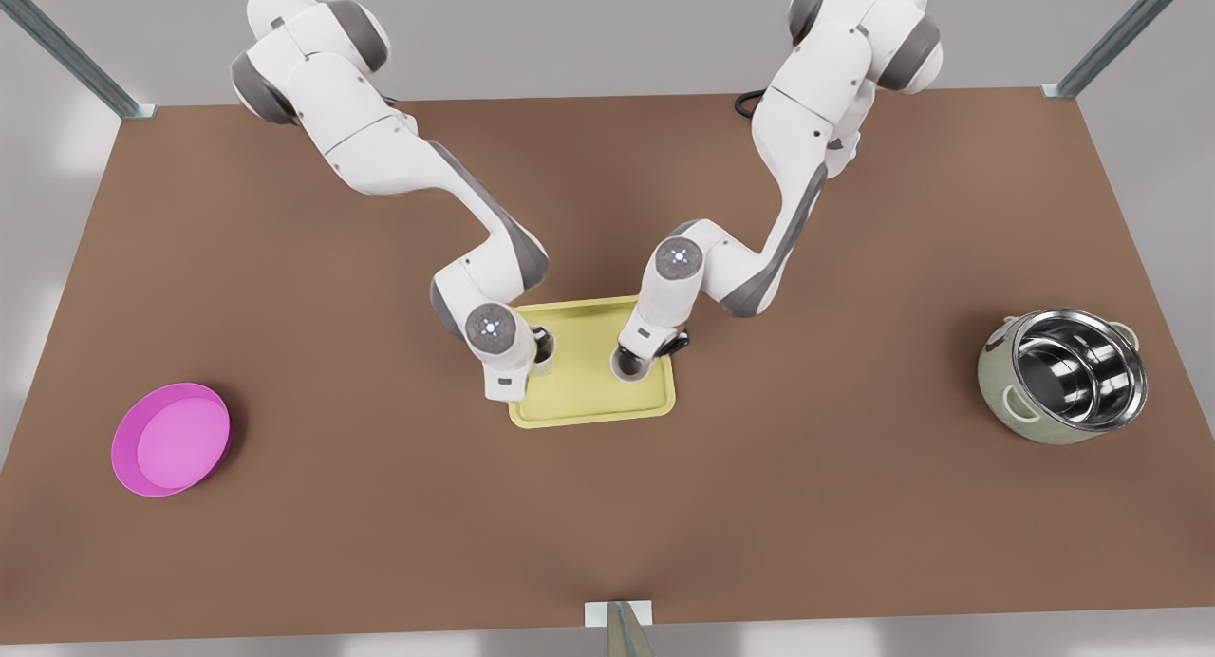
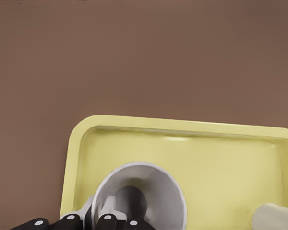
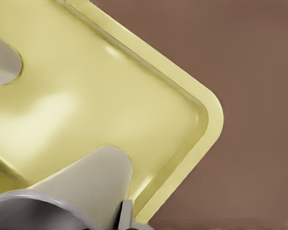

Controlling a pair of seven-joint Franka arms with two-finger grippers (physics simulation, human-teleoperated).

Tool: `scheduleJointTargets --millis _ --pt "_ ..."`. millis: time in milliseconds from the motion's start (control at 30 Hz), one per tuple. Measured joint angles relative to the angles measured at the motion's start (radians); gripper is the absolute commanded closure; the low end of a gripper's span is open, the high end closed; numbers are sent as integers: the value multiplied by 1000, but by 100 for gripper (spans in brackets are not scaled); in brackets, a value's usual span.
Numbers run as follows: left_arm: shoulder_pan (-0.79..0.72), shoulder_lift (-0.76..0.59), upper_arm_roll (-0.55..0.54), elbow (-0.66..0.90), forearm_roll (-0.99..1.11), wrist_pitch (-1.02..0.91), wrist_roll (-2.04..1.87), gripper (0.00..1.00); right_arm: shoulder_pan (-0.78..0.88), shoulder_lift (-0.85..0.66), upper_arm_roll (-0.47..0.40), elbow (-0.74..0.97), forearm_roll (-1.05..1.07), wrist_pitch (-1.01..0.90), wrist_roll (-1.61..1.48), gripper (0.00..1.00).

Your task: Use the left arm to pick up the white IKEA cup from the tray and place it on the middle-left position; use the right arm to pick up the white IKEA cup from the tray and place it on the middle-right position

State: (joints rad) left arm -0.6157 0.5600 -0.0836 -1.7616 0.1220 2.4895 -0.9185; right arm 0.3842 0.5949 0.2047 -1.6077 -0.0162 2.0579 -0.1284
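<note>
The brown counter carries the pale yellow tray at its middle. A steel pot lies far right, a magenta plate far left. Both arms reach down onto the tray. The left gripper straddles the left cup's rim — jaws apparently pinching it. The right gripper sits at the right cup — its jaw state I cannot tell.

My wrists partly hide both white cups on the tray; my left fingers are cut off at the frame's bottom edge.
</note>
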Motion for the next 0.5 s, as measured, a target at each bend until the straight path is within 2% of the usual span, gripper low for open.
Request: scheduleJointTargets --millis 100,233,333,500 --pt "30 -98 3 -44 -2 -42 -6 84 -47 -57 -2 8 4 -48 -8 97" --pt "209 -289 5 -261 -7 -86 66 84 -190 -91 -5 39 3 -122 -53 98" --pt "371 -327 7 -314 -38 -98 177 84 -313 -93 -5 59 -10 -159 -114 98" --pt "448 -330 13 -399 -58 -4 357 84 -491 -63 -16 79 -86 -193 -245 100"
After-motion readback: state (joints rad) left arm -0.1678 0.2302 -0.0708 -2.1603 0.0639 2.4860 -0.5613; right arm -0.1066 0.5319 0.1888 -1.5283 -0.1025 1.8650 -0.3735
